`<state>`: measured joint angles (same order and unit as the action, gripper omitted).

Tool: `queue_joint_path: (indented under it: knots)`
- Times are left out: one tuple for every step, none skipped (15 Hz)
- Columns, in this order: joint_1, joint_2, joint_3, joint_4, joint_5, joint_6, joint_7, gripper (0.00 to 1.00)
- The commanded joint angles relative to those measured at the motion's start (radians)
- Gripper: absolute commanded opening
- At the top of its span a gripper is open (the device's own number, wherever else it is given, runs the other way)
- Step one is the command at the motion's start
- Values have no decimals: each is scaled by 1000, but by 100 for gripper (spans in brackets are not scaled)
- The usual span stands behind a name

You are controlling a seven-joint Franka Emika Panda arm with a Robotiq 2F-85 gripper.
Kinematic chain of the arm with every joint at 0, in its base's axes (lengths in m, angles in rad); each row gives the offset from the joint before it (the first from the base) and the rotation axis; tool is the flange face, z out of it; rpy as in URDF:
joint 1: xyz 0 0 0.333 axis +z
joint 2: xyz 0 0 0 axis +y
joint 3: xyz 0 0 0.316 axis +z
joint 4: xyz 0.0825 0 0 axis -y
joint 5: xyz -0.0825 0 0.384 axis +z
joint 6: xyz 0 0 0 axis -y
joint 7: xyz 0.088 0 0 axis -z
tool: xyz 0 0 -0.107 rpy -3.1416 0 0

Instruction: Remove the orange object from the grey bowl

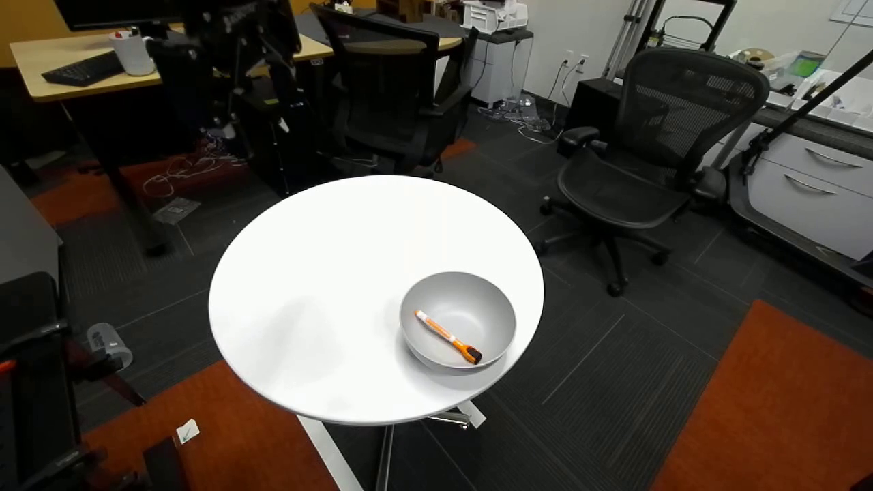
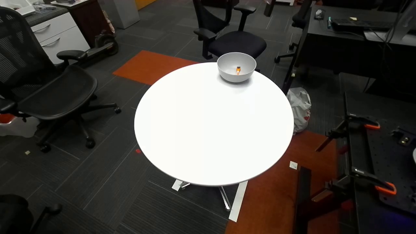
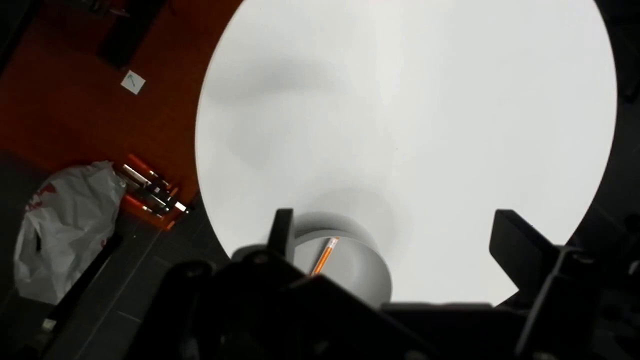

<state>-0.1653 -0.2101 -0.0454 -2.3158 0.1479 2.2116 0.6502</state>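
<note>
One orange object (image 1: 445,335) is lying inside one grey bowl (image 1: 491,307), low and right of center in an exterior view. Both exterior views are showing its dark end; in the wrist view my gripper (image 3: 394,222) is covering its lower part, leaving the white-banded end showing. I am holding my two fingers (image 3: 522,245) spread wide. The bowl is resting near the edge of one round white table (image 1: 327,259). One white plastic bag (image 2: 299,109) is sitting right of the table in an exterior view, lower left in the wrist view. Two orange-tipped clamps (image 2: 386,188) are showing at right in an exterior view.
</note>
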Motion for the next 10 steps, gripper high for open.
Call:
queue_joint_path:
  knots:
    - [-13, 79, -17, 33, 17, 76, 148, 100]
    - [-15, 97, -24, 31, 18, 111, 185, 100]
    - [-18, 114, -34, 33, 20, 138, 221, 100]
    - [-17, 135, -44, 36, 25, 168, 248, 100]
    - [-19, 154, -52, 42, 15, 184, 278, 100]
    - [-19, 174, -61, 49, 9, 204, 305, 100]
    - [-19, 192, -70, 58, 0, 212, 331, 100]
    - [-18, 212, -77, 68, -12, 223, 360, 100]
    - [-17, 231, -85, 77, -26, 233, 387, 100]
    - [-15, 248, -93, 88, -38, 232, 408, 100]
